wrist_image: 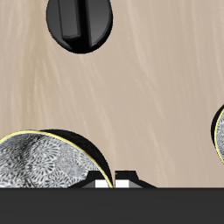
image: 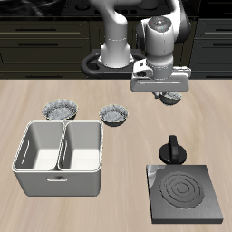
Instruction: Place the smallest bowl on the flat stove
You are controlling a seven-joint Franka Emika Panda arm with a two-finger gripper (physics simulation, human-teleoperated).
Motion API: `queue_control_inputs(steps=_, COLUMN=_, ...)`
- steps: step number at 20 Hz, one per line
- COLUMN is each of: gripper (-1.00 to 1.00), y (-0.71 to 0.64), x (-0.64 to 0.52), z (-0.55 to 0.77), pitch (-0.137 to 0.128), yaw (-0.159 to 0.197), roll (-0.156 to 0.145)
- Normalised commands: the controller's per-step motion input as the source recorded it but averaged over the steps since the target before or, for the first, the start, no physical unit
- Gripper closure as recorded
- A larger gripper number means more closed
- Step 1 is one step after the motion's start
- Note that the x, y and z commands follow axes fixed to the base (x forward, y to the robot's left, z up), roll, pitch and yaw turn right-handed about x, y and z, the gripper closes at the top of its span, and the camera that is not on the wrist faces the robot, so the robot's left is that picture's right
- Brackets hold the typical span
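- Exterior view: the gripper (image: 166, 97) hangs above a fluted bowl (image: 168, 98) far back on the worktop (image: 109, 195); whether its jaws are apart, I cannot tell.
- Which bowl is smallest stays unclear.
- Flat stove (image: 185, 192) sits near the front edge, beside the white two-compartment container (image: 58, 158).

White glossy arm (image: 118, 41), grey gripper (image: 160, 87)

Dark-grey flat stove (image: 186, 194) with spiral rings (black knob (image: 173, 149)); silvery, lace-patterned bowl (wrist_image: 48, 166); beige wood-grain table (image: 36, 100).
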Motion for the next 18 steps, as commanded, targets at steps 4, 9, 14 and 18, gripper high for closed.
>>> queue_control_inputs(steps=4, gripper=1.00, y=-0.04, x=0.30, z=0.35, pitch=-0.030, yaw=0.012, roll=-0.011)
queue_control_inputs(steps=9, gripper=1.00, y=-0.09, x=0.36, z=0.57, pitch=-0.095, yaw=0.006, roll=-0.015)
queue_control_inputs(steps=14, gripper=1.00, y=-0.06, x=0.56, z=0.34, pitch=0.004, yaw=-0.019, roll=0.019)
queue_control_inputs(steps=18, gripper=1.00, y=0.04, x=0.53, z=0.20, pitch=-0.040, yaw=0.032, roll=0.043)
